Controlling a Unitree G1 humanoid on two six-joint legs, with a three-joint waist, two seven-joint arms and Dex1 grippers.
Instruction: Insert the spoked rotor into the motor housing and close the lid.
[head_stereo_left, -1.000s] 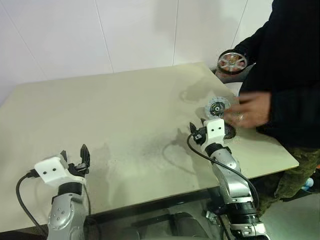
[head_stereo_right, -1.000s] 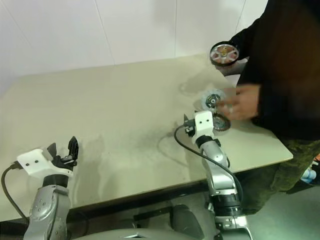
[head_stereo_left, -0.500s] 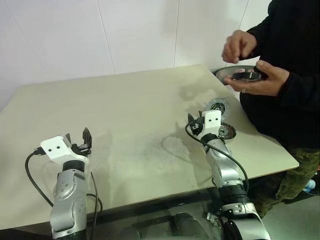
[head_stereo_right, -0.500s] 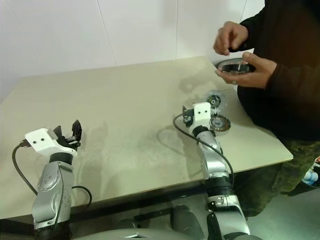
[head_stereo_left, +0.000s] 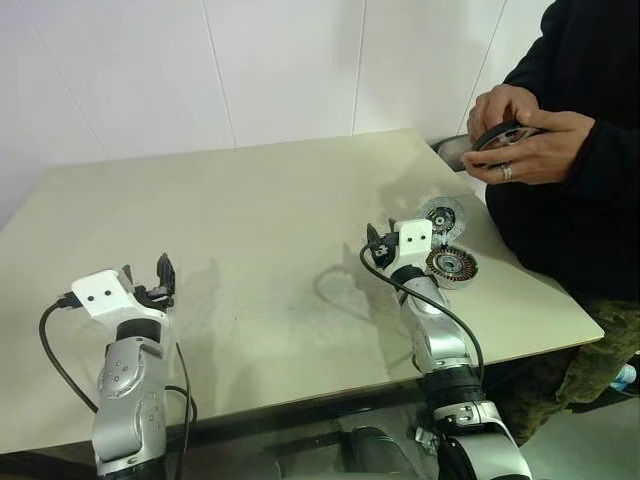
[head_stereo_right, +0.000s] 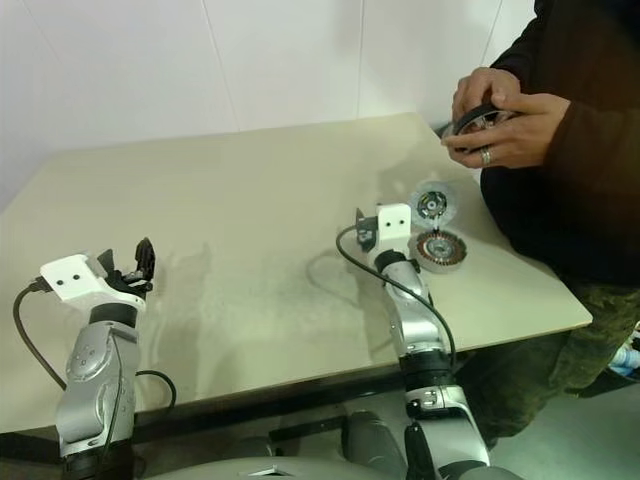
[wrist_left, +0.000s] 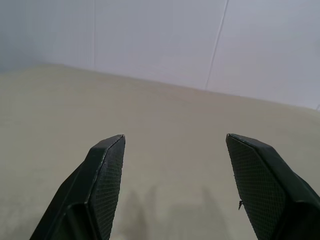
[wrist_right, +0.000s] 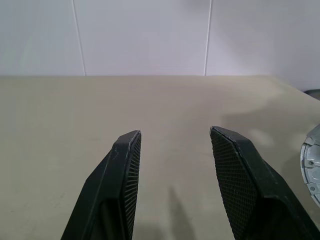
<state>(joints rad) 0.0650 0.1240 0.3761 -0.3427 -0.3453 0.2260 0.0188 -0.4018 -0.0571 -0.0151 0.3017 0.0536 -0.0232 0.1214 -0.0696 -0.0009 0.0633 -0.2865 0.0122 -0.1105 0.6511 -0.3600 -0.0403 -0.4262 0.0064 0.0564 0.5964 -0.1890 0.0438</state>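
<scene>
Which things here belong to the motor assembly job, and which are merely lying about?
Job:
- motor housing, on the table
- lid, behind the housing
- spoked rotor, in the person's hands

Lying about:
- nothing else on the table

Bright, even light; soft shadows.

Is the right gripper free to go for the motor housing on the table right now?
Probably yes. The motor housing lies bare on the table just beside the right gripper, whose fingers are open and empty. The person's hands are up holding the spoked rotor.
</scene>
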